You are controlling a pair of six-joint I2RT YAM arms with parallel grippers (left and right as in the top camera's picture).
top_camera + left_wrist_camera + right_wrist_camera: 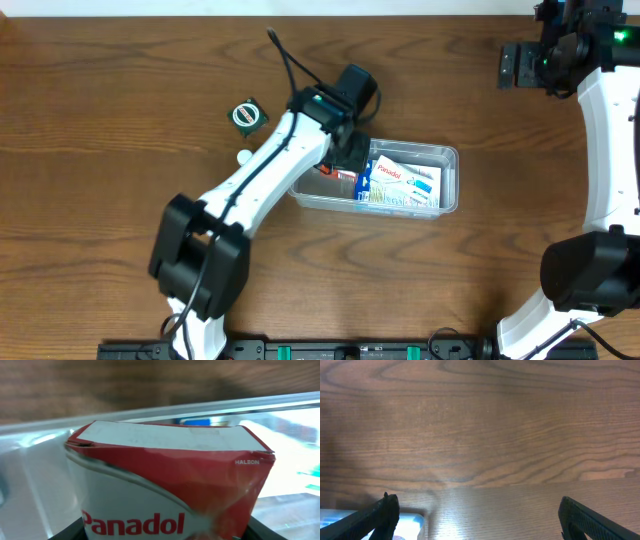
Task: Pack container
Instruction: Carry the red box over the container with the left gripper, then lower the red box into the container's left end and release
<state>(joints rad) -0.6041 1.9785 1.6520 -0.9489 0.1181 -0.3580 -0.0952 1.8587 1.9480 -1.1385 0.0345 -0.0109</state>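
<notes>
The clear plastic container (448, 160) sits at the table's middle, holding a white and blue box (405, 180). My left gripper (345, 162) is above its left end and is shut on a red and white Panadol box (165, 485), which fills the left wrist view with the container's rim (210, 407) behind it. My right gripper (477, 515) is open and empty, raised at the far right over bare wood (520, 65). A corner of the container shows at the lower left of the right wrist view.
A small green and white round object (247, 115) lies on the table left of the container, with a small white item (243, 156) below it. A black cable (290, 60) runs from the left arm.
</notes>
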